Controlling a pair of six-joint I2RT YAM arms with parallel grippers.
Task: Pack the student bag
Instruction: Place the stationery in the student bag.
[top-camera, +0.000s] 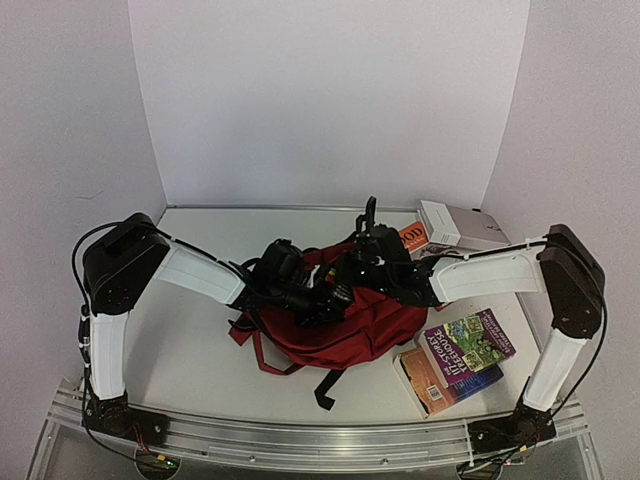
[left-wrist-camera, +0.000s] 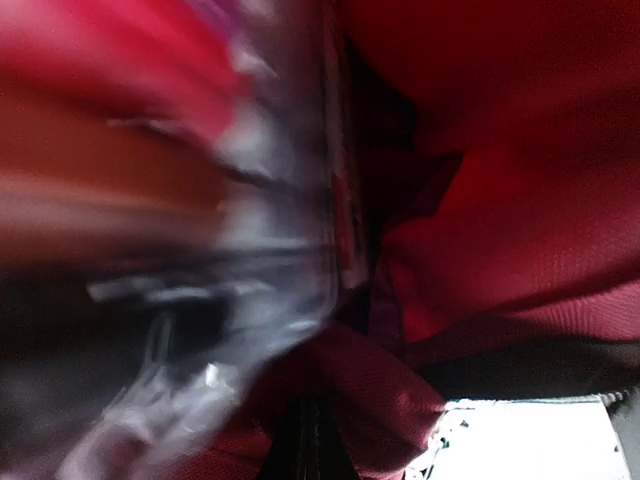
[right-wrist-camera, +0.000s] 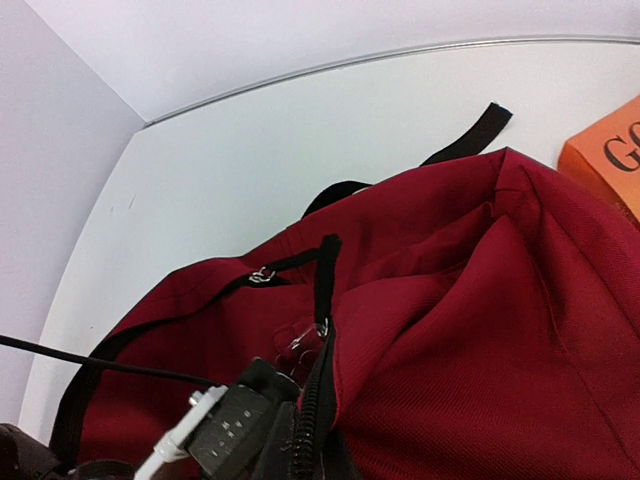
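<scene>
Left gripper (top-camera: 312, 296) is sitting with jaws fully closed, buried in the top of the student bag (top-camera: 375, 330). Its wrist view is blurring out, so can't tell what it's pinching, if anything. Bag is lying mid-table between both arms. Right gripper (top-camera: 347, 283) is sitting closed too, at the zipper (right-wrist-camera: 318, 390). Purple book (top-camera: 468, 345) is lying just right of the bag.

I have the student bag (top-camera: 350, 325) lying mid-worktop (top-camera: 200, 350). To its right, toward the near edge, an upper book (top-camera: 470, 345) lies on a lower book (top-camera: 435, 388). Behind the bag's right side, a box (top-camera: 450, 222) sits just beside a third book (top-camera: 412, 238).
</scene>
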